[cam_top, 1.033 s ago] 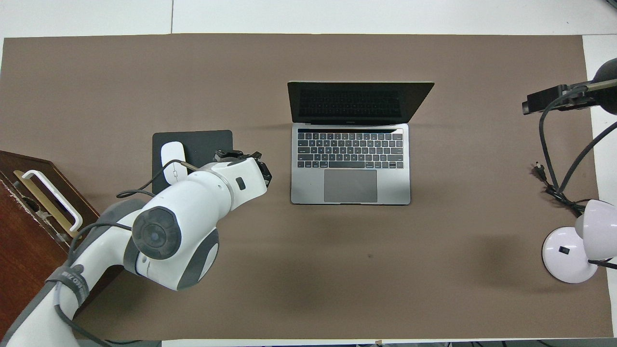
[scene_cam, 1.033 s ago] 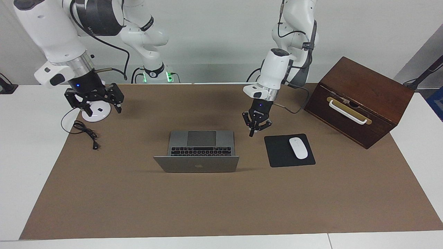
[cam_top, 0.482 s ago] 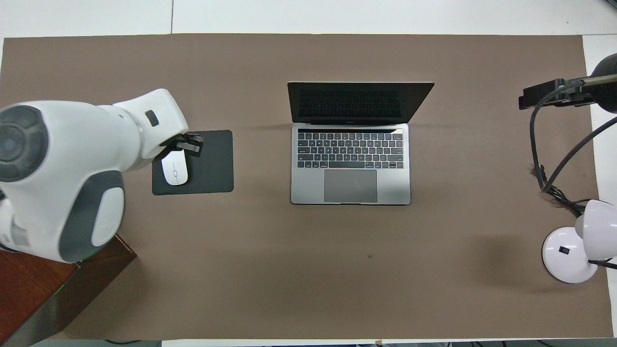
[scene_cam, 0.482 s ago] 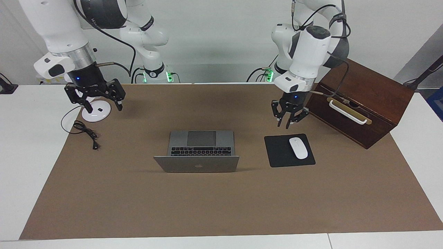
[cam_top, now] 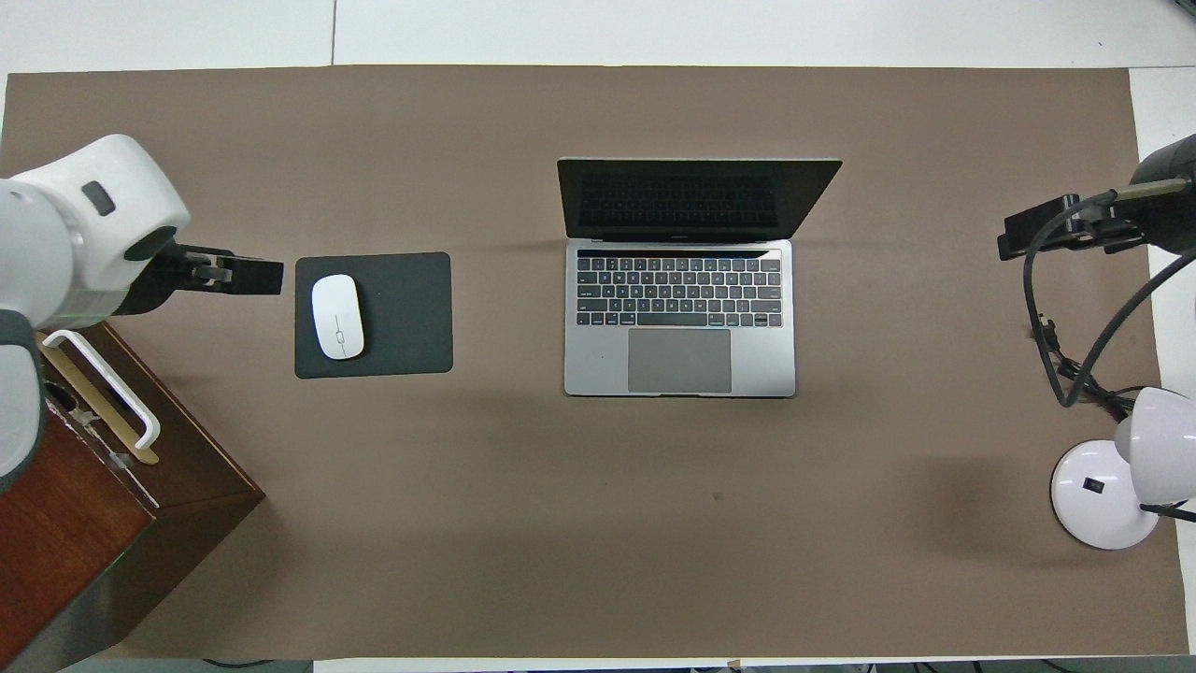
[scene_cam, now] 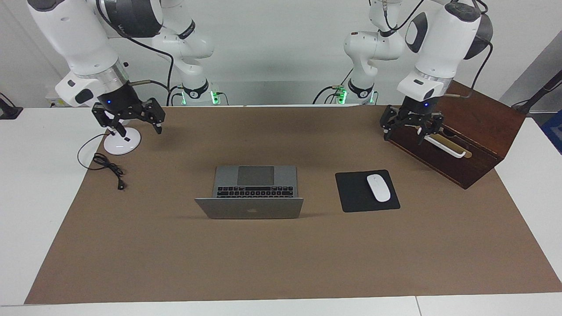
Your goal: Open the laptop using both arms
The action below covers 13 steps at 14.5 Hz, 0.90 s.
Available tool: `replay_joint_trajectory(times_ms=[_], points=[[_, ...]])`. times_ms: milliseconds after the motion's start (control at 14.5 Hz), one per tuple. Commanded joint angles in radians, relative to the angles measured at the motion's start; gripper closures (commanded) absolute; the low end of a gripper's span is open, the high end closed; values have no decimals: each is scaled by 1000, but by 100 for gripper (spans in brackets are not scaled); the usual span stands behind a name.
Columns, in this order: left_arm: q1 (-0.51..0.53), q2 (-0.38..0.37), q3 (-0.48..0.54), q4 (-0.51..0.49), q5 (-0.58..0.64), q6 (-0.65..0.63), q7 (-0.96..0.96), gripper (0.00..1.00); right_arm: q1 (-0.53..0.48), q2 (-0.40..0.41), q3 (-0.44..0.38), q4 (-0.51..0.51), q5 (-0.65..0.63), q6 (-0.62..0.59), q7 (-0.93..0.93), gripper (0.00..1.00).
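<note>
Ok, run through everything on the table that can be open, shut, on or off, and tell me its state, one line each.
laptop: open, lid upright, screen dark.
wooden box: drawer shut, white handle showing.
mouse: lying on the mouse pad, untouched.
desk lamp: cord lying loose on the mat.
left end effector: open, empty, over the mat beside the wooden box.
right end effector: open, empty, over the mat.

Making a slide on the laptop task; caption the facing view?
Laptop stands open on the mat; left gripper open over the mat beside the wooden box, right gripper open over the mat.
</note>
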Motion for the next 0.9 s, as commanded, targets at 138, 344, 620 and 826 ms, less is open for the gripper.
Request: replay_joint_trajectory(times_ms=[138, 344, 620, 826], points=[[136, -52, -11, 6, 1, -85, 0, 0, -3, -25, 7, -23, -36, 5, -17, 0], [170, -52, -11, 17, 1, -90, 0, 0, -3, -26, 9, -31, -35, 6, -11, 0], [170, -47, -11, 21, 1, -74, 0, 0, -3, -45, 7, -69, -35, 28, -13, 0], [164, -33, -17, 75, 3, -118, -2, 0, -6, -46, 4, -72, -44, 28, -13, 0]])
